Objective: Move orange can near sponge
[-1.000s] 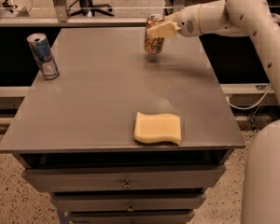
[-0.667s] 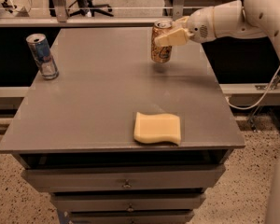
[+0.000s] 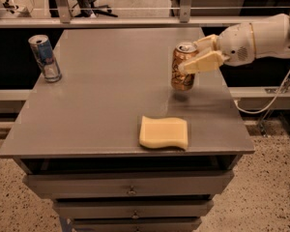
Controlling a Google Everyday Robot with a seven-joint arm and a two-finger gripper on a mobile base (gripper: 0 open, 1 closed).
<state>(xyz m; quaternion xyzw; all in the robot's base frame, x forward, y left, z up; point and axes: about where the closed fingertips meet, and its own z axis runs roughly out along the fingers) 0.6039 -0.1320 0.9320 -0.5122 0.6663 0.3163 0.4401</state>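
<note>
the gripper (image 3: 190, 56) reaches in from the right on a white arm (image 3: 261, 35), its fingers (image 3: 205, 62) pinched on the upper part of the orange can (image 3: 182, 77). the can stands upright over the right side of the grey table (image 3: 101, 91), and whether its base touches the top cannot be told. the sponge (image 3: 163, 132) lies flat near the front edge, just ahead of the can and apart from it. a blue can (image 3: 45, 58) stands at the far left.
</note>
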